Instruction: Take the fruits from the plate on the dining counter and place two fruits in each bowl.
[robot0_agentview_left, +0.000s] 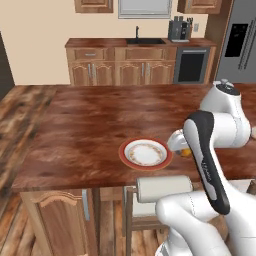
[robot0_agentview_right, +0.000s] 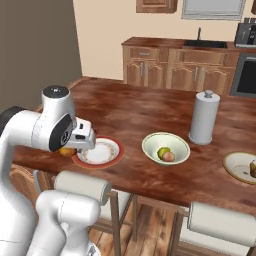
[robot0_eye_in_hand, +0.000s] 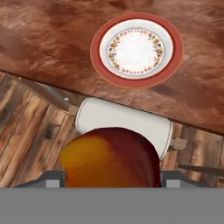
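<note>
Beyond dining counter (robot0_eye_in_hand: 52, 48) edge, gripper (robot0_eye_in_hand: 111, 177) holds orange fruit (robot0_eye_in_hand: 109, 157); plate (robot0_eye_in_hand: 137, 78) bare.

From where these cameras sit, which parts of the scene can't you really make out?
- Tool: in the hand view only its fingertips show, on either side of the orange fruit it holds; in both base views the arm's own body covers it.
- Tan-rimmed bowl: cut off by the right edge of the right base view, so its dark fruit shows only partly.
</note>
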